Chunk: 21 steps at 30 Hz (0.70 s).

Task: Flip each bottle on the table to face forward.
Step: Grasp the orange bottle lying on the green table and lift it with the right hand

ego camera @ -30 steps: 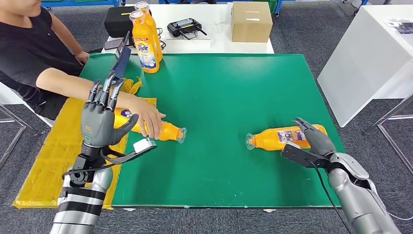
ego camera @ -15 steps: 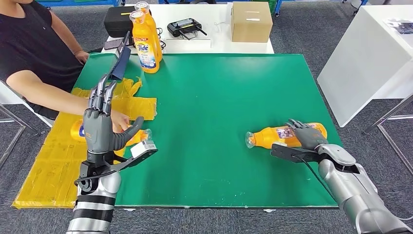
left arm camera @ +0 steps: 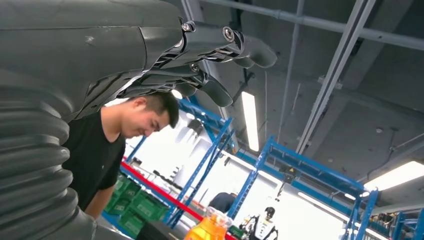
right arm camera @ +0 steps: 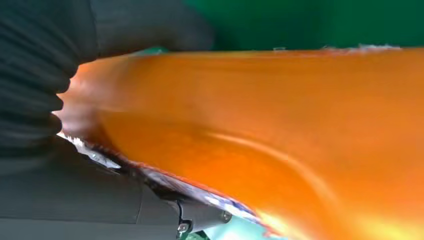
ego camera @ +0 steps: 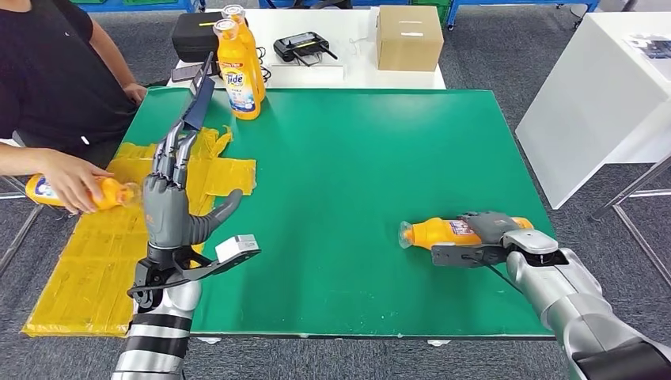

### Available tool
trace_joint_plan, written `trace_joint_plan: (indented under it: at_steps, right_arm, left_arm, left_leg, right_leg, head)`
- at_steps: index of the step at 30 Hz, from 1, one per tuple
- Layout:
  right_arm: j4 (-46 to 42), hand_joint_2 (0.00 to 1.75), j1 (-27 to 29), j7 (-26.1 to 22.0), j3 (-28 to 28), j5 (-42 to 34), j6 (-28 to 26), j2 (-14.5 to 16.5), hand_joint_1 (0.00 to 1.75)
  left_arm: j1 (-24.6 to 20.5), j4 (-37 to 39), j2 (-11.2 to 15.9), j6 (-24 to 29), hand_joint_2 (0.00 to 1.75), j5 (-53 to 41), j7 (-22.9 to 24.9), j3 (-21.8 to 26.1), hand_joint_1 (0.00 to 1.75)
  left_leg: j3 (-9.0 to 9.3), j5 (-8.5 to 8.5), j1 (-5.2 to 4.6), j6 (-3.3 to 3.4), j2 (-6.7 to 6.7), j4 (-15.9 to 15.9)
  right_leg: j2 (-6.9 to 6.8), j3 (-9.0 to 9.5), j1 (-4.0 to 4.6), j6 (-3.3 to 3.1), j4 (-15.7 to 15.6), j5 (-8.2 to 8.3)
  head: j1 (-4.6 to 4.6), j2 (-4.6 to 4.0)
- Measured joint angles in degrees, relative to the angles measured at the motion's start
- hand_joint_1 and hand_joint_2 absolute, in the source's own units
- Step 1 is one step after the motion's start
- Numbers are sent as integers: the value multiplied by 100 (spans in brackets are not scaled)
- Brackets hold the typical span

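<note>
Off the left edge of the green table (ego camera: 348, 142), a person's hand (ego camera: 67, 178) held one orange bottle (ego camera: 95, 192) above the yellow sheets (ego camera: 95, 253). I noted the left hand (ego camera: 170, 207) raised over the table's left edge, fingers (ego camera: 176, 150) straight and spread, thumb out, holding nothing. At the table's far left corner, two upright Tide bottles (ego camera: 236, 67) stood together. Beyond the table's far edge sat a cardboard box (ego camera: 408, 36) on a white table (ego camera: 348, 71). Near the table's right front, another orange bottle (ego camera: 439, 232) lay on its side, cap toward the table's centre. I recorded the right hand (ego camera: 487, 233) wrapped over that bottle's body, gripping it; the right wrist view showed the bottle's orange surface against the palm.
</note>
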Motion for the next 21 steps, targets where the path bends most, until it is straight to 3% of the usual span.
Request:
trace_joint_plan:
  at_steps: [9,12,14,17,19,21]
  right_arm:
    - [184,175,3,4,114,-165,30,13,175]
    - [181,175,98,26,-26,-776,-333,77,175]
    - [76,175,275,-294,-428,-1793,-656,200,175]
    - [-542,175,731,-956,-1435,-3611,-703,508,175]
    - [-1092,175,1100,-986,-1969,-4101,-603,767,175]
    - [-1522,175,1374,-909,-2308,-4174,-536,952,175]
  left_arm:
    - [-123,225,-15,0,175,54,-136,28,0]
    - [-137,328,28,-124,175,595,160,-77,0]
    - [-120,352,169,-765,175,1830,561,-351,0]
    - [-3,194,407,-2431,175,4162,910,-735,0]
    - [59,82,486,-3006,175,4806,969,-859,0]
    - [81,20,532,-3142,175,4899,984,-928,0]
  left_leg:
    - [51,-2,-4,2,5,-1]
    - [52,-2,0,2,5,-1]
    - [50,-3,11,1,12,-2]
    - [56,-10,31,-6,51,-6]
    - [58,-12,33,-11,58,-6]
    - [54,-7,32,-13,37,-6]
  right_leg:
    - [2,46,0,0,-4,0]
    - [3,51,1,0,-3,0]
    - [8,58,2,-1,-2,0]
    - [44,61,11,-3,-2,2]
    - [57,51,14,-3,-2,3]
    - [41,44,16,-3,-2,2]
  head:
    - [-13,0]
    - [-11,0]
    - [-9,0]
    - [-6,0]
    - [-13,0]
    - [-16,0]
